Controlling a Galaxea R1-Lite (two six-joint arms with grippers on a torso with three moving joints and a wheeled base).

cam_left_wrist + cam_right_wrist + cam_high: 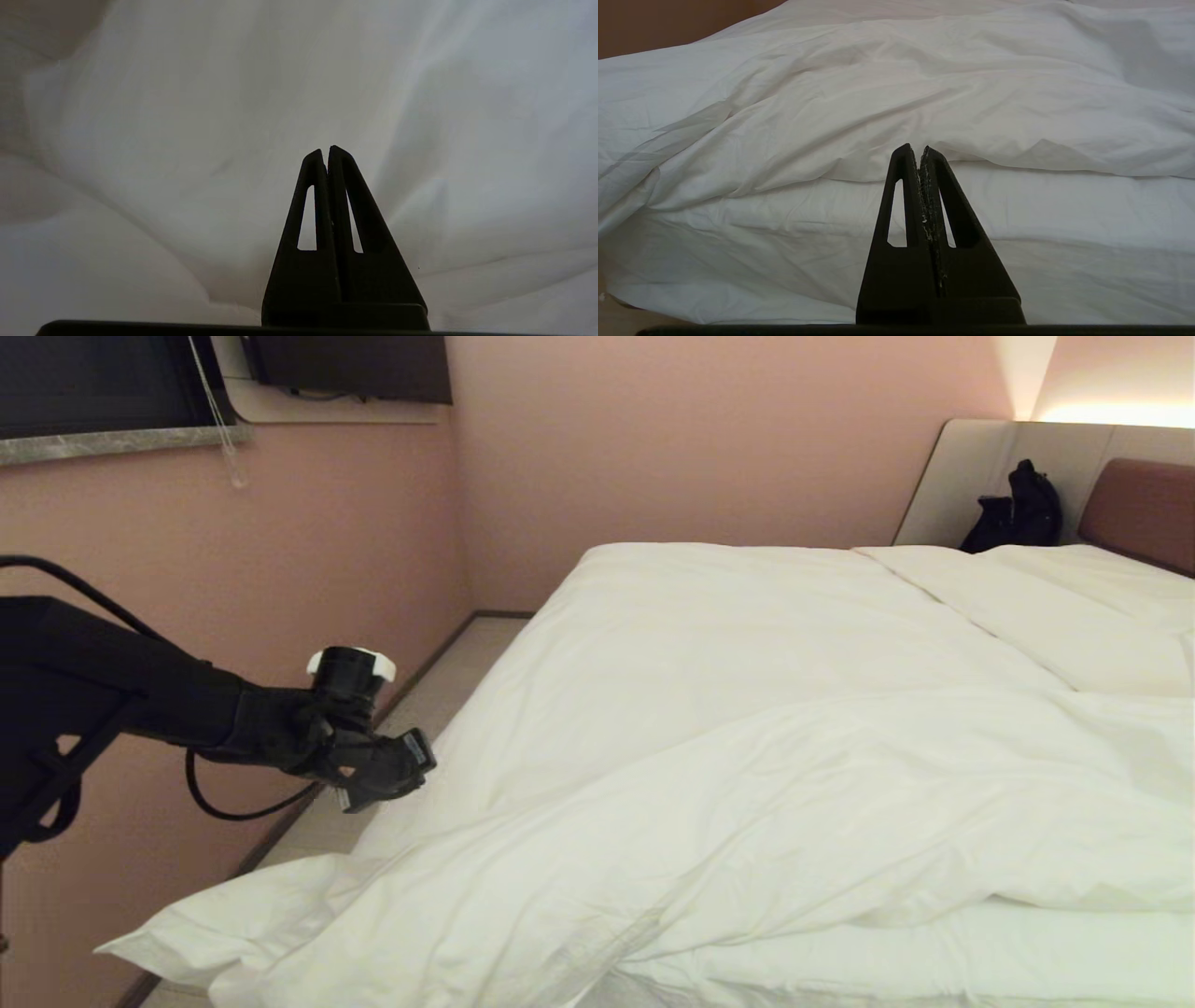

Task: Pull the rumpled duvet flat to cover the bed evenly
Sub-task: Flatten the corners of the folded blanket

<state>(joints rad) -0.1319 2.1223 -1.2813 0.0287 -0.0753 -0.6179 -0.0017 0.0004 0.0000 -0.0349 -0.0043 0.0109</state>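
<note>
Duvet lies rumpled and folded back across the near half of the bed, one corner spilling over its left edge, while my left gripper hangs above that corner, pressed together and empty, my right gripper likewise closed, empty.

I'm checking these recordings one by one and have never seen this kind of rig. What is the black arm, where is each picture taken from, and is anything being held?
This is a two-armed robot on wheels. The wide picture comes from its head camera, looking down at the bed. The other two come from cameras on its wrists, just behind the fingers.

The black arm on the left carries the left gripper, raised beside the bed's edge over the rumpled white duvet. Its jaws are shut and hold nothing. The right gripper is also shut and empty, pointing at the duvet's folded edge. A dark bag sits by the headboard.
</note>
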